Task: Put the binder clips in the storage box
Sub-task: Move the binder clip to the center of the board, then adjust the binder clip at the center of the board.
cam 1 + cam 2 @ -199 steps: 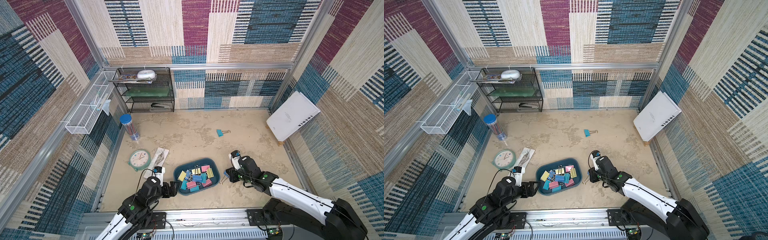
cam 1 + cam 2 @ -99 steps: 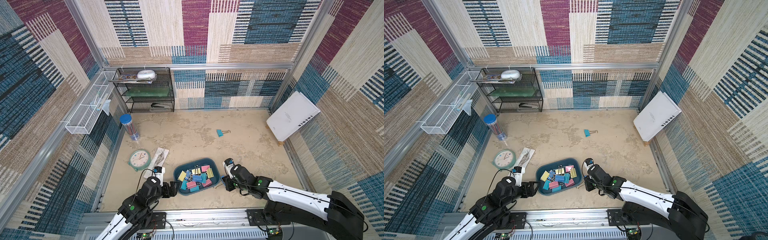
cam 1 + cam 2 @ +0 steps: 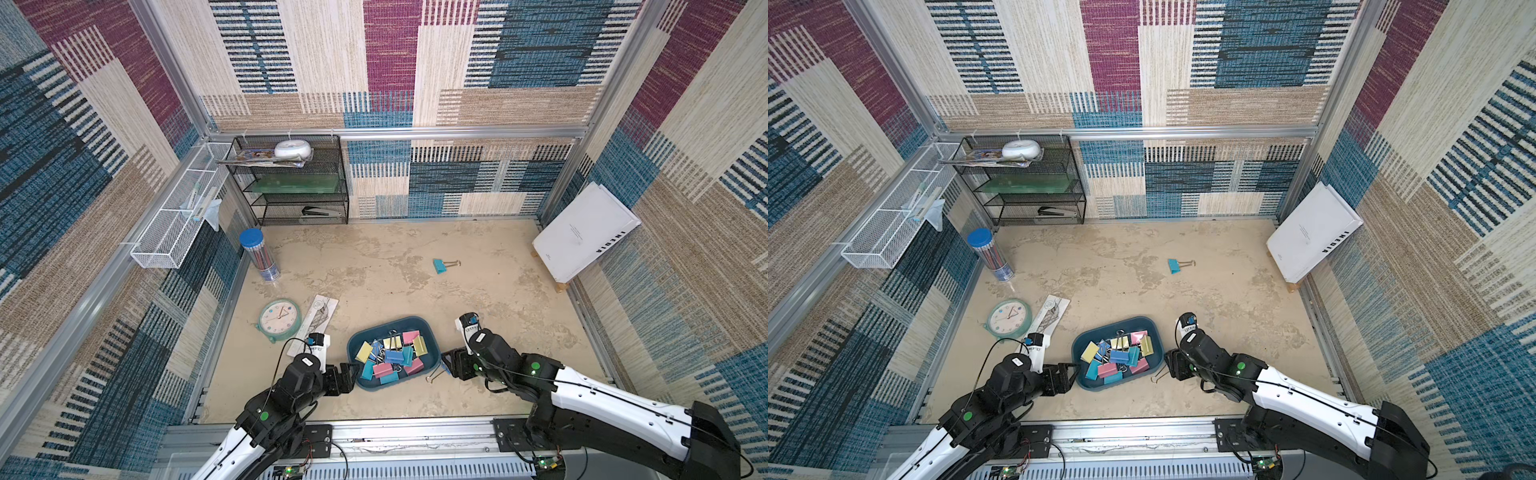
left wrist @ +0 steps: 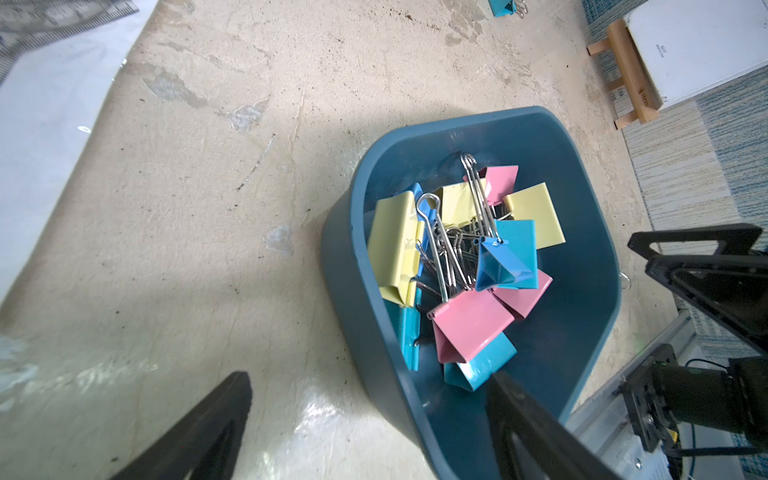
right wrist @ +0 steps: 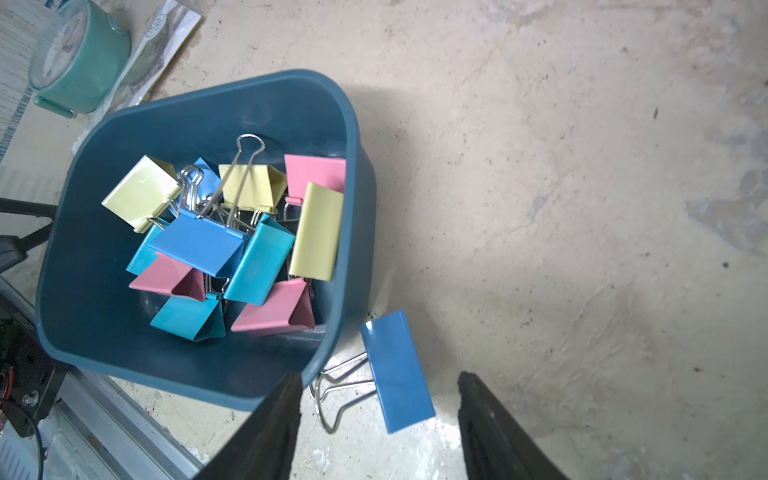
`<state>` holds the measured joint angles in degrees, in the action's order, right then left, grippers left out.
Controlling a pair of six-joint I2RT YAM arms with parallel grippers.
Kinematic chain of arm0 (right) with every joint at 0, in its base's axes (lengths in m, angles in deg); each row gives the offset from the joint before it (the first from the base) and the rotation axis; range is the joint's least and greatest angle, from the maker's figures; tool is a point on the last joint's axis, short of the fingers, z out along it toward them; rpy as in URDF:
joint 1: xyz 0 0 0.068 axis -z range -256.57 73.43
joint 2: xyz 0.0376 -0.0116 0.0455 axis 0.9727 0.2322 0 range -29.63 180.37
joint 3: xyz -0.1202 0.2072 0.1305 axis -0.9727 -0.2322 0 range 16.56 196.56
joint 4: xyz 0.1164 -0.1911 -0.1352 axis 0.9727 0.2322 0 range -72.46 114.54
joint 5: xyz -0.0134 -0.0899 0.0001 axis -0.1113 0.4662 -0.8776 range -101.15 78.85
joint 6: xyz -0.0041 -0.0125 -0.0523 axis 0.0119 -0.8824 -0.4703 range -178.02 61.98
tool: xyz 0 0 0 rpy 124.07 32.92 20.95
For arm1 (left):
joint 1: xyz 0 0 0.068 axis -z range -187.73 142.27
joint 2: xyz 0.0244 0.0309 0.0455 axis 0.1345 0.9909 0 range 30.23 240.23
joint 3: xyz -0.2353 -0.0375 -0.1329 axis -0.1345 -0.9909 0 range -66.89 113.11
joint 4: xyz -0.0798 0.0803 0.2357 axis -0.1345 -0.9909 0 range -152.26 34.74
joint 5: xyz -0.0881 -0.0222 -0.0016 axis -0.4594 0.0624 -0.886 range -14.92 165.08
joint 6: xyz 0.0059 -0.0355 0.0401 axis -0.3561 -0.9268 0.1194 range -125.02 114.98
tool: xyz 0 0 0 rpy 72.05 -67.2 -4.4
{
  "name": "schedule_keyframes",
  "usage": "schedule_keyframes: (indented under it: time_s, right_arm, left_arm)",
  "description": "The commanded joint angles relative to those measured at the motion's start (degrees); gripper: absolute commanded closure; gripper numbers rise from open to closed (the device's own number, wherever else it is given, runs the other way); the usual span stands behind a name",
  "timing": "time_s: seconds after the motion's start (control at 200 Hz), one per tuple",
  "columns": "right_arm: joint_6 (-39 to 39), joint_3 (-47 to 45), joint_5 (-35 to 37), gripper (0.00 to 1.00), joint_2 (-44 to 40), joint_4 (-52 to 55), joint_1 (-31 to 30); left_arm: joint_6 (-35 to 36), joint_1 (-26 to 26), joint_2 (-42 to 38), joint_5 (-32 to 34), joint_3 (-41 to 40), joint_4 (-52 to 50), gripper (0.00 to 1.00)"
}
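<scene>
Both top views were bright and evenly lit, cool white light from above, shadows faint. Wrist views were sharp at mid-range and stretched toward the frame edges, so the storage box (image 5: pixel 363 208) outline looked warped. Left end effector (image 4: pixel 370 373) and right end effector (image 5: pixel 380 375) were soft, out of focus up close. The box cast a soft shadow on the desk (image 5: pixel 540 208). White glare patches lay on the desk near both

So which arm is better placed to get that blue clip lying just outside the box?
The right. The right fingers stand open either side of the blue clip beside the storage box wall; the left fingers sit at the box's opposite end.
</scene>
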<state>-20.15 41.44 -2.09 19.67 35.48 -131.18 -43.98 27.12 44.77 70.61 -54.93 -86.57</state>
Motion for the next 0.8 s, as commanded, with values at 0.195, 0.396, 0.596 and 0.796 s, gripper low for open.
schedule_keyframes:
  time_s: [0.195,0.396,0.596,0.796]
  right_arm:
    - [1.77,-2.01,-6.58,0.36,-2.72,-2.3,-0.16]
    - [-1.01,-2.82,-6.34,0.4,1.13,-3.66,-0.87]
    - [-2.88,-1.33,-1.99,0.47,5.09,-4.04,-4.61]
    - [-5.08,1.2,3.01,0.51,8.71,-3.76,-7.3]
  left_arm:
    - [0.33,-0.06,-1.33,-0.54,-0.2,0.46,0.08]
    - [0.14,-0.05,-1.5,-0.46,-0.28,0.2,0.08]
    - [0.2,-0.05,-1.46,-0.3,-0.26,0.17,0.08]
    - [0.1,-0.05,-1.47,-0.36,-0.23,0.23,0.08]
